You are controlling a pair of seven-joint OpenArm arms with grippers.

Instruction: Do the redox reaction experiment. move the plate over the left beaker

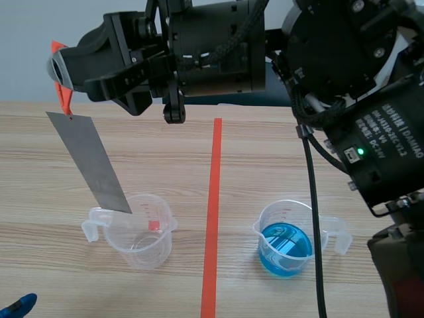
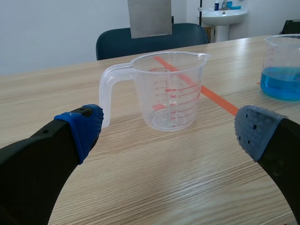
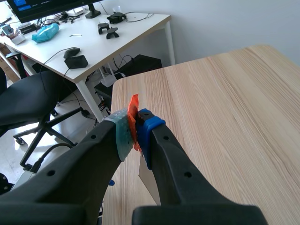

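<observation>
1. Two clear plastic measuring beakers are seen on the wooden table (image 1: 265,152), one on each side of a red tape line. The left beaker (image 1: 136,232) (image 2: 171,91) is empty and the right beaker (image 1: 286,242) (image 2: 283,70) holds blue liquid.
2. A grey flat metal plate (image 1: 93,162) (image 2: 149,18) (image 3: 150,180) is held tilted, with its lower end above the left beaker's rim on the handle side.
3. The right hand (image 1: 59,73) (image 3: 133,129) is closed on the orange tab (image 1: 63,93) (image 3: 134,117) at the plate's top.
4. The left hand (image 2: 166,129) is spread wide with nothing held. It sits low, near the left beaker.

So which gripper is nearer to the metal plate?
Right. The right gripper holds the metal plate by its orange tab; the left gripper sits open and low, short of the clear beaker under the plate.
</observation>
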